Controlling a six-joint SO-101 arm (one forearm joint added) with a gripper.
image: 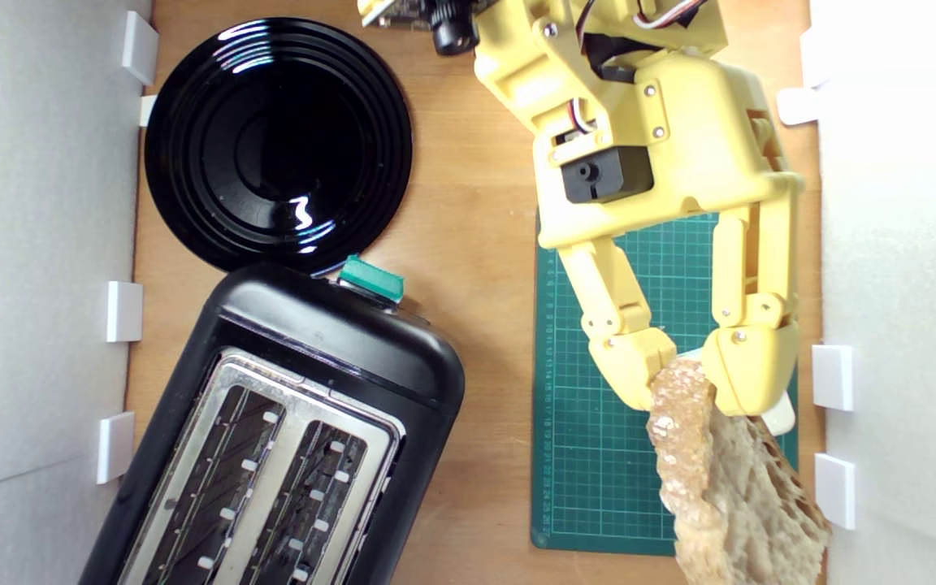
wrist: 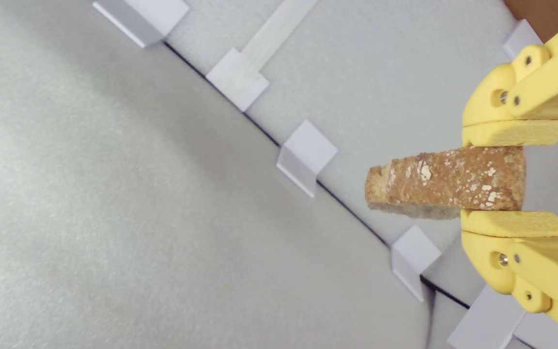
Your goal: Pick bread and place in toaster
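Observation:
My yellow gripper (image: pixel 686 388) is shut on the bread (image: pixel 728 479), a wedge slice with a brown floury crust and pale holey crumb. The slice hangs lifted above the green cutting mat (image: pixel 598 406) at the exterior view's lower right. In the wrist view the bread's crust (wrist: pixel 446 184) sits clamped between the two yellow fingers, with the grey wall behind it. The black toaster (image: pixel 289 439) with a silver top, two long slots and a teal lever (image: pixel 372 279) stands at the exterior view's lower left, well apart from the gripper.
A round glossy black plate (image: pixel 277 142) lies above the toaster in the exterior view. Grey foam walls (image: pixel 37 244) with white clips (image: pixel 832 376) enclose both sides of the wooden table (image: pixel 476 244). A small white object (image: pixel 781 418) peeks out behind the gripper.

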